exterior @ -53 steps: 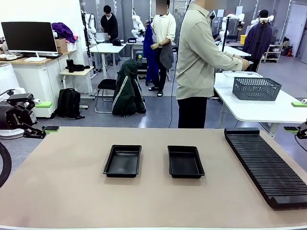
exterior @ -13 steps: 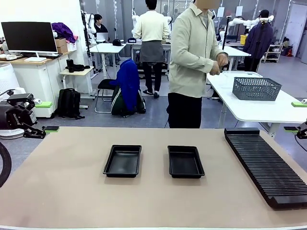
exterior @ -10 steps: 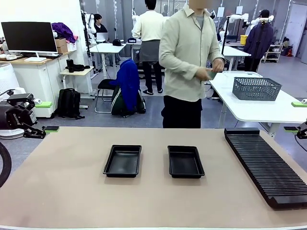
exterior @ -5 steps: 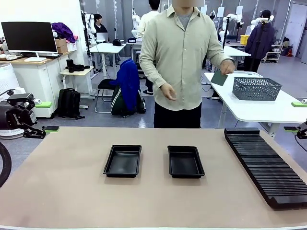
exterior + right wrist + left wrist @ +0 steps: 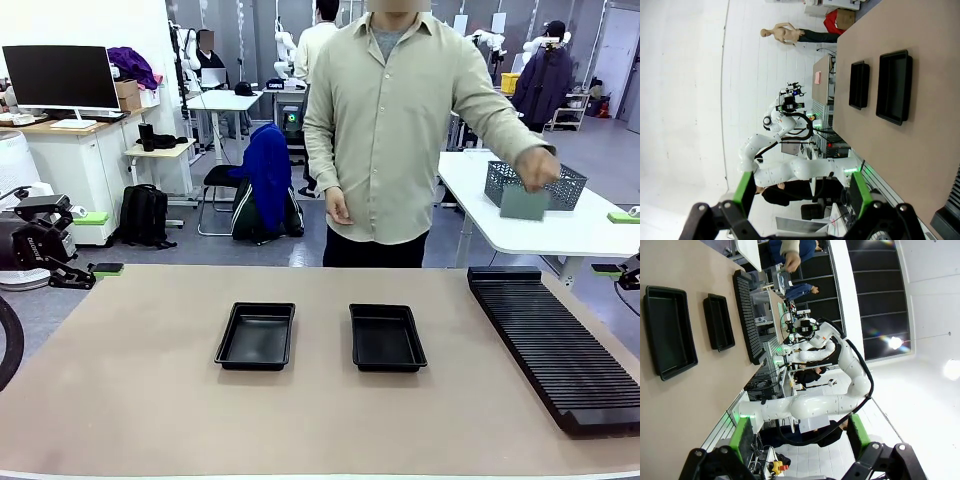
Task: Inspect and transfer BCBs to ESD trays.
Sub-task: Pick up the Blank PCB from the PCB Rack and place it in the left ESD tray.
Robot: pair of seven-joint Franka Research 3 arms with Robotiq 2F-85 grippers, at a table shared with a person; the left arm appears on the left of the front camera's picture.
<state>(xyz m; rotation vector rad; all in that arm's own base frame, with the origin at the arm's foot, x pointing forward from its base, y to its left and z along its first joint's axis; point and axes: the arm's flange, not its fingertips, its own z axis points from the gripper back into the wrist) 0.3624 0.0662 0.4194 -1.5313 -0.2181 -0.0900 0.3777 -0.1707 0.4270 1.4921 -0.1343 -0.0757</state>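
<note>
Both standing open, empty: left pincer (image 5: 800, 437), right pincer (image 5: 802, 192). Well beyond pincers, person's hand (image 5: 540, 168) holding BCB (image 5: 524, 203); mistimed handover risking board dropping short of ESD trays (image 5: 256, 335).

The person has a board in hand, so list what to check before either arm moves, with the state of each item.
1. Left ESD tray empty: ok.
2. Right ESD tray empty: ok.
3. Left gripper open and holding nothing: ok.
4. Right gripper open and holding nothing: ok.
5. BCB set down on the table: not ok. The person's hand holds it in the air beyond the table's far right corner.
6. BCB free of defects: cannot tell, it is too small to judge.
</note>
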